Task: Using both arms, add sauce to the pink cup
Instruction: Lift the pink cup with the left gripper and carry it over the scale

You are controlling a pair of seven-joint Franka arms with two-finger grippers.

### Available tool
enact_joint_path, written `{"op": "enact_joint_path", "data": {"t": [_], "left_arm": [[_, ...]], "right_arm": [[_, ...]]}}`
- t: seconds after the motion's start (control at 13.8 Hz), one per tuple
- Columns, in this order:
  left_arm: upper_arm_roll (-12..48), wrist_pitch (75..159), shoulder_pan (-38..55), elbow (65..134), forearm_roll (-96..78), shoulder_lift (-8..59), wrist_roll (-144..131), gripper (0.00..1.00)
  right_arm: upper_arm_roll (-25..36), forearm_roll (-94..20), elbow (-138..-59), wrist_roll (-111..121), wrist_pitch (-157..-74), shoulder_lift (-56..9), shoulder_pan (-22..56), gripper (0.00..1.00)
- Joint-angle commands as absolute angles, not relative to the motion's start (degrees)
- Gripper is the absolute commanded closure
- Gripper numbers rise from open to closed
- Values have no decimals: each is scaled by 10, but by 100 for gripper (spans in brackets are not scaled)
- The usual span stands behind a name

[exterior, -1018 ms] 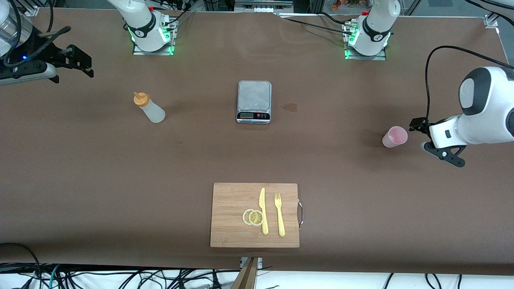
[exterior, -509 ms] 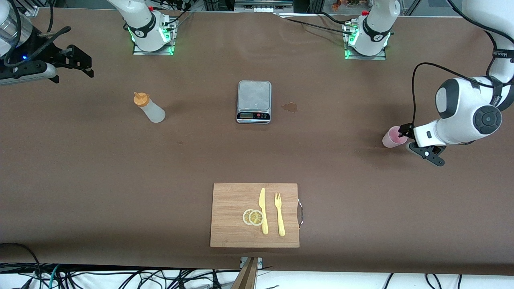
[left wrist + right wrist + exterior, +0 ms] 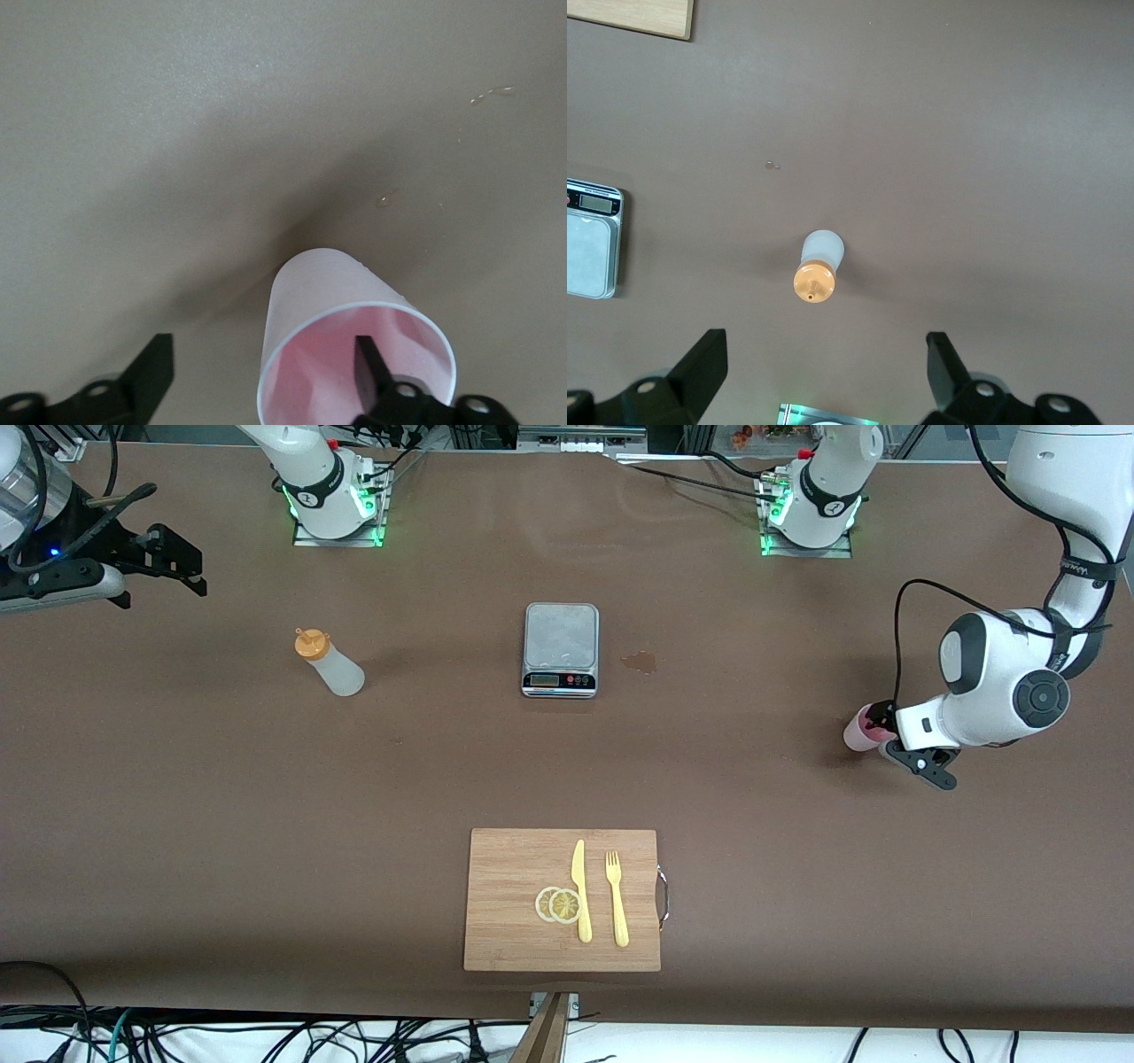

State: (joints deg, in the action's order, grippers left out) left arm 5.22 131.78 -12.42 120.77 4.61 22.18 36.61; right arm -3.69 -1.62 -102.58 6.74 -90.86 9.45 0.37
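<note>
The pink cup (image 3: pixel 856 732) stands upright toward the left arm's end of the table. My left gripper (image 3: pixel 882 732) is open at its rim. In the left wrist view one finger (image 3: pixel 372 367) reaches inside the cup (image 3: pixel 319 292) and the other (image 3: pixel 146 376) stands well outside, so the cup's wall lies between them untouched. The sauce bottle (image 3: pixel 330 664), whitish with an orange cap, stands toward the right arm's end. My right gripper (image 3: pixel 188 565) waits open, up in the air near that end; its wrist view looks down on the bottle (image 3: pixel 818 270) between its fingers' line (image 3: pixel 824 341).
A steel scale (image 3: pixel 561 648) sits mid-table with a small wet spot (image 3: pixel 640 661) beside it. Nearer the front camera lies a wooden cutting board (image 3: pixel 509 868) carrying a yellow knife (image 3: pixel 580 890), a fork (image 3: pixel 616 899) and lemon slices (image 3: pixel 558 904).
My left gripper has moved in toward the pink cup and now straddles its wall, one finger inside. The right arm and the bottle have not moved.
</note>
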Motion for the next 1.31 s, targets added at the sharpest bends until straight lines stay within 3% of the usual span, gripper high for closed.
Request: {"op": "enact_joint_path", "data": {"t": [0.0,0.22,0.29,0.73,0.95,1.24], "left_arm": [[57,1319,-134,1213,59,208,388,68],[57,1317,-134,1210,58,207,415,98],[57,1316,-134,1211,58,207,417,100],[68,1293,-133,1208,51,182,439,100],[130,1199,-134,1173,47,138,407,100],[231,1137,-134,1172,40,101,245,100]], "right_arm": [[-34,-25,-1025,68,-908,97,5,0],[-34,-25,-1025,69,-908,97,5,0],[-34,-25,-1025,69,-908,97,5,0],[-34,-25,-1025,69,-908,97,5,0],[-34,-25,-1025,69,-908,97,5,0],[-34,-25,-1026,69,-908,97,5,0]]}}
